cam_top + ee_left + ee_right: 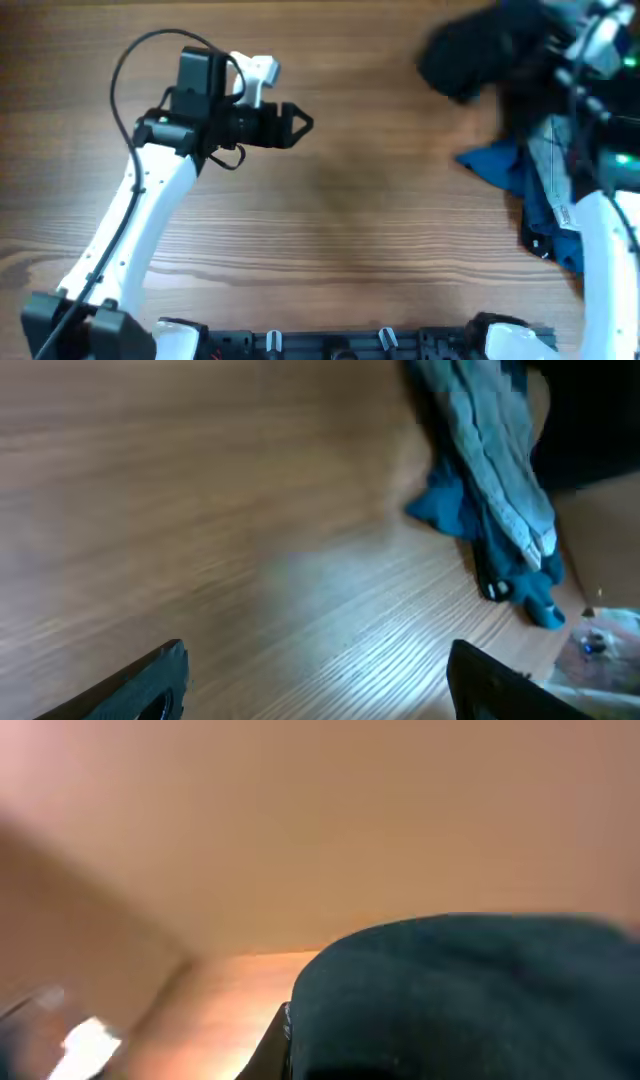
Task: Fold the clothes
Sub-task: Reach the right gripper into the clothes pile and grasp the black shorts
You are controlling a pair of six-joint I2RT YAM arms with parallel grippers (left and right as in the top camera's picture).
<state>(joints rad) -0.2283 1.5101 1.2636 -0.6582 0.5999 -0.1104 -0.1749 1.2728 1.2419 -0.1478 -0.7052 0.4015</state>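
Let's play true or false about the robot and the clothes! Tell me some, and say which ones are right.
1. The clothes lie on the robot's right side of the table. True.
2. The left gripper is holding a blue shirt. False: it is open and empty, over bare wood.
3. The clothes are folded in a neat stack. False: they lie in a crumpled heap.
4. The table is made of wood. True.
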